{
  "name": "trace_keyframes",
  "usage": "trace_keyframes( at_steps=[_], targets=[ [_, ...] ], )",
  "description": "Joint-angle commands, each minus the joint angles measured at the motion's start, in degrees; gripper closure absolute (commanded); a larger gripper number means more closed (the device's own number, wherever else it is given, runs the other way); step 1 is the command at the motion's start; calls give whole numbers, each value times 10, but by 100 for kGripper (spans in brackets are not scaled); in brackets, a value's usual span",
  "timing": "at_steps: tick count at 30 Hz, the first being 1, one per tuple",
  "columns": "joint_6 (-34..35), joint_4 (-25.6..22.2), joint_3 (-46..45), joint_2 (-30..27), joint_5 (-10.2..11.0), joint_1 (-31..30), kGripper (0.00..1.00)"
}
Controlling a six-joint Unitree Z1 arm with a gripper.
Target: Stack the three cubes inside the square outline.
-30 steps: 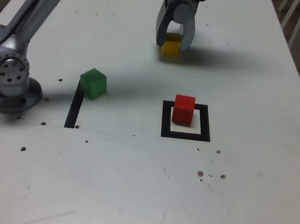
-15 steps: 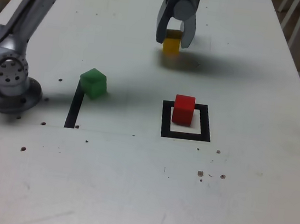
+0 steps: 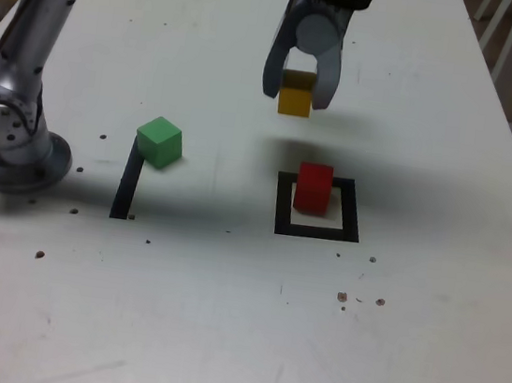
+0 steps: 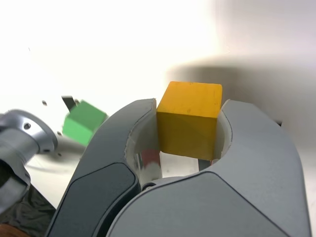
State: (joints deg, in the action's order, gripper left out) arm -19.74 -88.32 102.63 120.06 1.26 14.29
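Carrying the yellow cube (image 3: 294, 100) clear of the table (image 3: 220, 319), the gripper (image 3: 297, 91) has its two curved jaws clamped on opposite faces of the block, so the lower half hangs free below the fingertips; that grip seems chosen to leave the underside open for setting down on another block. In the wrist view the yellow cube (image 4: 190, 118) sits square between the jaws, with no gap showing on either side. The red cube (image 3: 313, 187) stands inside the square outline (image 3: 317, 228), toward its far edge and not dead centre, and it looks like the base of the stack, which is why the yellow one is held high enough to pass over it. The held block is up-table of the red one, near it but not yet above it. The green cube (image 3: 160, 141) waits well apart on the exterior view's left, at the top end of a straight black line (image 3: 127, 184), probably touching it, though the angle makes that hard to confirm. One block is placed, one is in the air and one is untouched, so the task reads as roughly a third done.
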Motion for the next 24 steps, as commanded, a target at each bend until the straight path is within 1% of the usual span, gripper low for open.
trace_keyframes(
  at_steps=[1,7,12,18,24],
  targets=[
    [13,-6,-6,-9,-5,-19,72],
    [56,-2,-15,-18,-20,-80,72],
    [84,1,-13,-20,-29,-116,72],
    [103,8,-10,-16,-37,-135,72],
    [109,15,-3,-3,-39,-139,72]
  ],
)
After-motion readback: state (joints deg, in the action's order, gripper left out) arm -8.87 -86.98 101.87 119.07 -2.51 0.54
